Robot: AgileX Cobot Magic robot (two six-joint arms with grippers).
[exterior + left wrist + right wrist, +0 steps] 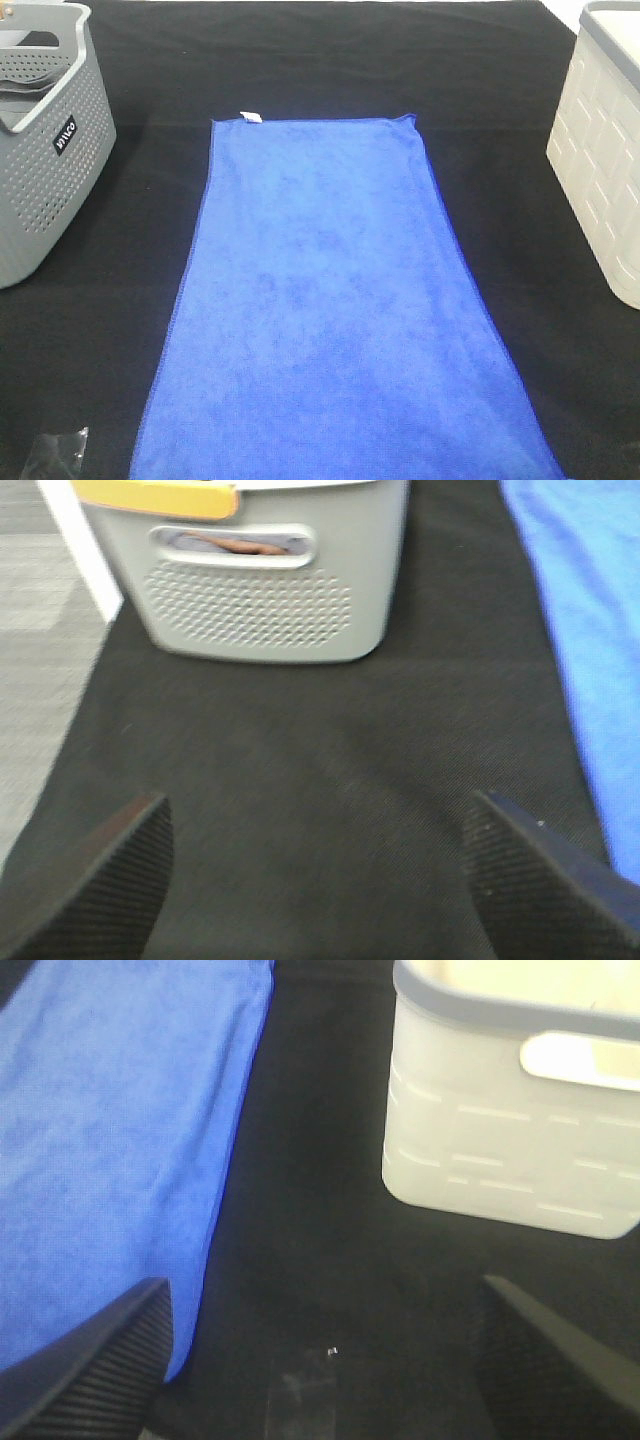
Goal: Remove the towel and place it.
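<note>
The towel [330, 310] lies spread flat on the black table, running from mid-table down to the front edge, with a small white tag [250, 117] at its far left corner. In the left wrist view my left gripper [320, 885] is open over bare black cloth, its fingers [110, 880] wide apart, and the towel's edge [590, 630] lies off to one side. My right gripper [320, 1365] is also open and empty, with the towel's other long edge [110, 1140] running beside and under one finger [90, 1370]. Neither gripper touches the towel.
A grey perforated basket [45, 140] stands at the table's left, also ahead of the left gripper [265, 590]. A white basket [600, 150] stands at the right, ahead of the right gripper [510, 1130]. A small dark shiny piece [55, 455] shows at the front left corner.
</note>
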